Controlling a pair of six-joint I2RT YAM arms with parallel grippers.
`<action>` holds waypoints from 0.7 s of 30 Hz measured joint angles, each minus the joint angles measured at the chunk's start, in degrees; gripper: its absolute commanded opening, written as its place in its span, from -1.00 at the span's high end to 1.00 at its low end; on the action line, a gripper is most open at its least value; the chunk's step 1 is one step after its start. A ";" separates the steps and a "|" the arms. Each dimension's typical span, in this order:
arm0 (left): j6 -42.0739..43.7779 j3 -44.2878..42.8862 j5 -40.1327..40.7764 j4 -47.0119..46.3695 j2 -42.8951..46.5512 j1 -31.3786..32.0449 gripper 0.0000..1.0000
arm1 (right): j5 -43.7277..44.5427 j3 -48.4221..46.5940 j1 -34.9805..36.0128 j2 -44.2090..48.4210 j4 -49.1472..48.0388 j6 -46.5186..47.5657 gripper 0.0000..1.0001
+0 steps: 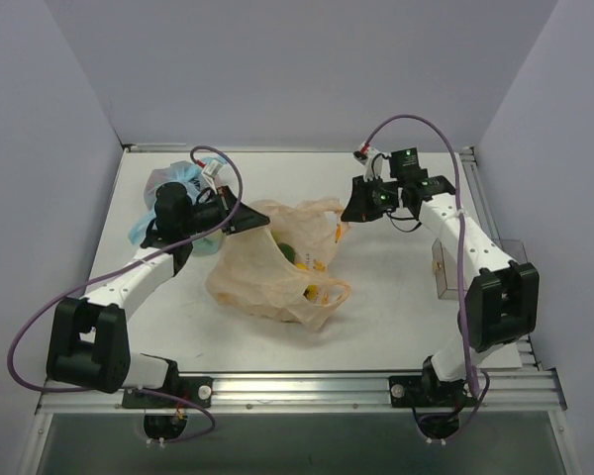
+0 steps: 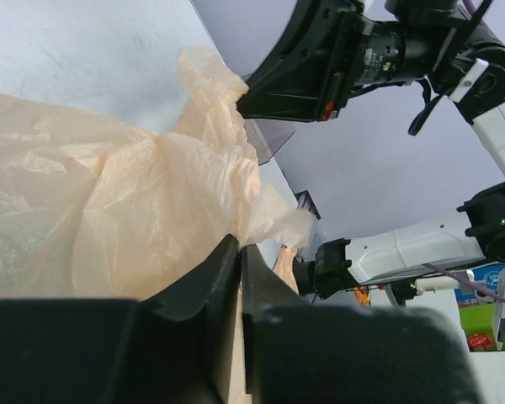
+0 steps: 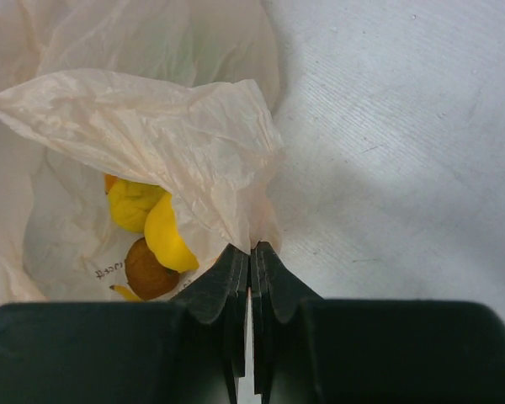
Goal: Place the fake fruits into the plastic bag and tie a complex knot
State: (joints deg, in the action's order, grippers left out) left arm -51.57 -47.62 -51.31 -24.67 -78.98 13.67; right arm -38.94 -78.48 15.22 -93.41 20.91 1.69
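The peach-orange plastic bag (image 1: 267, 267) lies open in the middle of the table, and also shows in the left wrist view (image 2: 109, 202) and the right wrist view (image 3: 151, 135). Fake fruits lie inside it: a yellow one (image 3: 164, 236), a brown-orange one (image 3: 147, 269) and a green one (image 1: 287, 252). My left gripper (image 1: 260, 224) is shut on the bag's left rim (image 2: 240, 244). My right gripper (image 1: 348, 214) is shut on the bag's right rim (image 3: 251, 246). The two hold the mouth stretched apart. No knot shows.
A clear bag with light-blue tied handles (image 1: 173, 183) sits at the back left behind the left arm. A small clear plastic box (image 1: 444, 267) stands by the right arm. The table's raised metal edge (image 1: 297, 381) runs along the front.
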 measured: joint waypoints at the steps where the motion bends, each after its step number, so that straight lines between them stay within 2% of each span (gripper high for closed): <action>1: 0.59 -0.07 0.00 0.11 0.04 -0.31 0.46 | -0.46 0.28 -0.20 0.76 0.02 -0.61 1.00; 2: 1.38 -0.22 0.00 0.66 0.17 -0.70 0.11 | -0.98 0.55 -0.46 1.77 0.09 -1.31 1.00; 5: 6.97 -3.13 0.31 6.08 1.09 -2.69 -0.28 | -2.12 1.73 -1.40 6.08 0.11 -3.30 1.00; 10: 23.78 -15.02 3.19 21.27 5.03 -4.57 -0.37 | -3.50 3.72 -1.79 12.20 0.37 -5.40 1.00; 14: 39.28 -23.02 4.50 32.24 11.52 -2.40 -0.35 | -4.11 5.07 -1.68 13.38 0.96 -6.60 1.00; 17: 51.98 -26.67 8.09 41.24 16.20 6.36 -0.42 | -4.22 6.67 -1.68 13.40 1.60 -7.43 1.00; 21: 65.18 -26.77 15.50 52.52 19.54 24.74 -0.66 | -4.37 9.18 -1.68 14.10 2.93 -8.13 1.00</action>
State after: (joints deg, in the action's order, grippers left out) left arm 13.61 -74.39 -35.81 27.86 -59.44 38.41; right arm -43.31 -69.30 13.54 -79.31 23.83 -6.44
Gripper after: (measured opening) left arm 0.779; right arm 0.031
